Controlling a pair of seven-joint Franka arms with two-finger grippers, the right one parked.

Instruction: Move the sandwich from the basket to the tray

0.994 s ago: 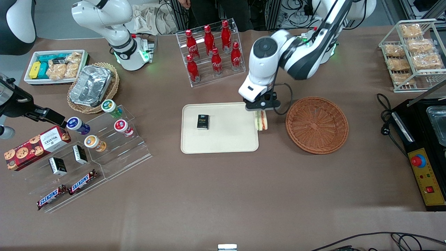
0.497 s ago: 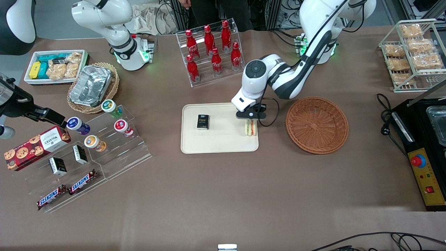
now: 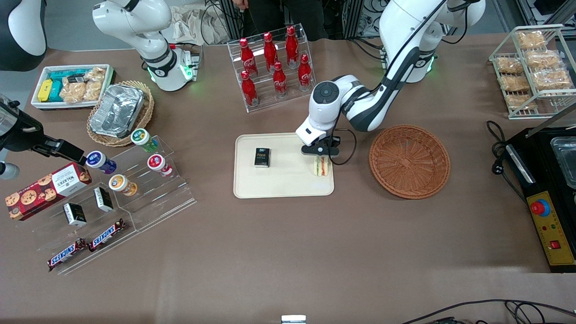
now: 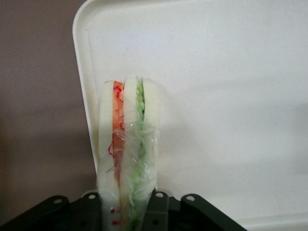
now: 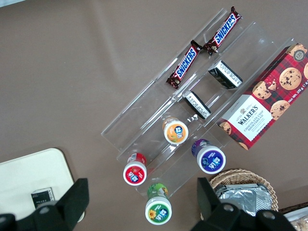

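We see the gripper (image 3: 321, 157) near the middle of the front picture, squeezing the sandwich (image 3: 322, 167) between its two fingers (image 4: 158, 211); the sandwich stands on its edge, bread on the outside, with the orange-red and green stuff in the middle; it sits over the tray (image 3: 284, 186), close to the tray edge that is nearest the basket (image 3: 409, 161); we cannot tell if it touches the tray floor yet; the basket has nothing in it and lies a bit to the right of the tray in the front picture

We think the step now is to set the sandwich down and let go; to do it well we would go down slowly until the bread rests on the tray, then open the fingers gently and lift straight up; the wrist picture shows the sandwich (image 4: 127, 149) right by the tray rim (image 4: 83, 91), so we would nudge it a little more inside first; the small black box (image 3: 262, 157) on the tray is well apart, so it is not in the way
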